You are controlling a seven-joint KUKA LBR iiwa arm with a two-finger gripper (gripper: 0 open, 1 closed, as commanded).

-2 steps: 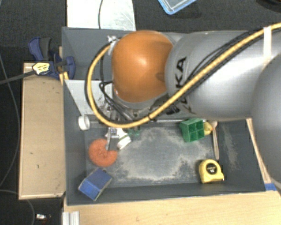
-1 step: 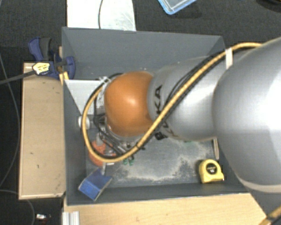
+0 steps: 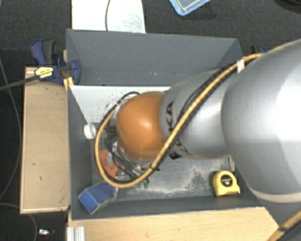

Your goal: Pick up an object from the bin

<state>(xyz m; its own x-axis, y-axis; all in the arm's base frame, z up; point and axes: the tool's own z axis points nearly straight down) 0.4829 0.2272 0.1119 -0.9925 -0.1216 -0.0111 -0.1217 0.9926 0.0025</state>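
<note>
Arm (image 3: 251, 114) sits low at approx 8 o'clock in the bin (image 3: 155, 59). Its orange cover (image 3: 140, 124) is right over the gripper (image 3: 121, 168), so can't tell how open it is or if it's got anything. Likely target, imo: red-orange item (image 3: 105, 158) just beside it. Blue object (image 3: 96, 197) at 7, white cylinder (image 3: 90, 130) at 9, yellow tape measure (image 3: 224, 183) at 5, well apart.

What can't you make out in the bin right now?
- Middle and right of the bin floor, camera view: hidden under the arm and its orange cover.
- Reddish thing left of the cover: mostly covered by the cable, kind unclear.
- White round thing by the left wall: partly hidden.
- Green bit near the front: too small to name.
</note>
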